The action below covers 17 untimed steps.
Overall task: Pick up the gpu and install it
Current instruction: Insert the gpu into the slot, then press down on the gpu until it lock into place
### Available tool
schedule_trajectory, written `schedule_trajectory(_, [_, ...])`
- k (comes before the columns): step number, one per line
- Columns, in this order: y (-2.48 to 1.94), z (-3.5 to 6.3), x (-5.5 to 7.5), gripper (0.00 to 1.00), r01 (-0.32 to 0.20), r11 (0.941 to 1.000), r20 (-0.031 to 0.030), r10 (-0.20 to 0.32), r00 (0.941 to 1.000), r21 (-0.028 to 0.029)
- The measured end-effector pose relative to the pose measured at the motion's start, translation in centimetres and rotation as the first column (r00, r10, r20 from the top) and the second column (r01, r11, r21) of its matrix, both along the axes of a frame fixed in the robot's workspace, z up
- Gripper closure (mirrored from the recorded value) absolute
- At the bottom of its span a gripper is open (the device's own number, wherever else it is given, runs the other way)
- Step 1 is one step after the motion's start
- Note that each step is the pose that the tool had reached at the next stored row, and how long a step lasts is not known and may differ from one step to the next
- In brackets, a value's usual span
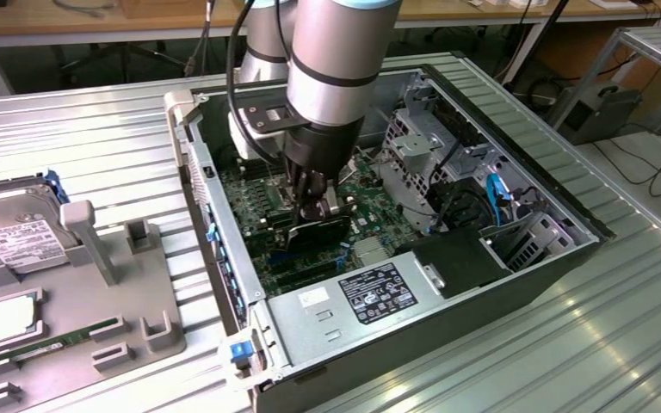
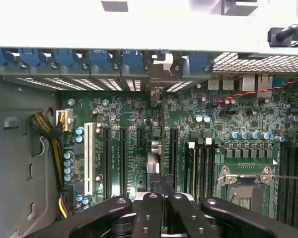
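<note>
Pincer (image 1: 313, 209) closed on the gpu (image 1: 314, 232), inside the open computer case (image 1: 560, 249).
The card stands on edge over the motherboard (image 2: 139, 124), mid-case, its bracket end toward the case's rear wall. Judgement: keep it square above 1 slot (image 2: 173, 153), press evenly. Case also holds a power supply (image 1: 354, 301).

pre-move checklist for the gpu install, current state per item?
1. Gripper shut on the gpu: ok.
2. Gpu inside the open computer case, over the motherboard: ok.
3. Card on edge, lined up with an expansion slot: roughly ok in the wrist view.
4. Card seated in slot: cannot tell.
5. Yellow cables away from the card: ok.
6. Hard drive resting on the grey tray outside the case: ok.
</note>
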State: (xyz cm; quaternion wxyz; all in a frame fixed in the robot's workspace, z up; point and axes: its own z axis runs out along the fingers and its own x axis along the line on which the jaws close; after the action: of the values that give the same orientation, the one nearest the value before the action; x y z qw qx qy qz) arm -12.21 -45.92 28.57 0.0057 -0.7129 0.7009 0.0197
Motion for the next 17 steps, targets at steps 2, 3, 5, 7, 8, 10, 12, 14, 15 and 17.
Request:
schedule_trajectory(2, [0.00,0.00,0.00,0.89,0.000,1.0000,0.0000,0.000,1.0000,0.0001])
schedule_trajectory(3, [0.00,0.00,0.00,0.89,0.000,1.0000,0.0000,0.000,1.0000,0.0000])
schedule_trajectory(5, [0.00,0.00,0.00,0.89,0.000,1.0000,0.0000,0.000,1.0000,0.0000])
schedule_trajectory(7, [0.00,0.00,0.00,0.89,0.000,1.0000,0.0000,0.000,1.0000,0.0000])
schedule_trajectory(8, [0.00,0.00,0.00,0.89,0.000,1.0000,0.0000,0.000,1.0000,0.0000])
schedule_trajectory(10, [0.00,0.00,0.00,0.89,0.000,1.0000,0.0000,0.000,1.0000,0.0000])
schedule_trajectory(12, [0.00,-0.01,0.00,0.89,0.000,1.0000,-0.0001,0.000,1.0000,-0.0001])
schedule_trajectory(14, [0.02,-0.22,-0.03,0.89,0.000,1.0000,0.0001,0.000,1.0000,0.0002])
schedule_trajectory(15, [0.04,-0.37,-0.07,0.89,0.000,1.0000,0.0000,0.000,1.0000,0.0000])
schedule_trajectory(17, [0.15,-0.72,-0.13,0.89,0.000,1.0000,0.0001,0.000,1.0000,0.0001])
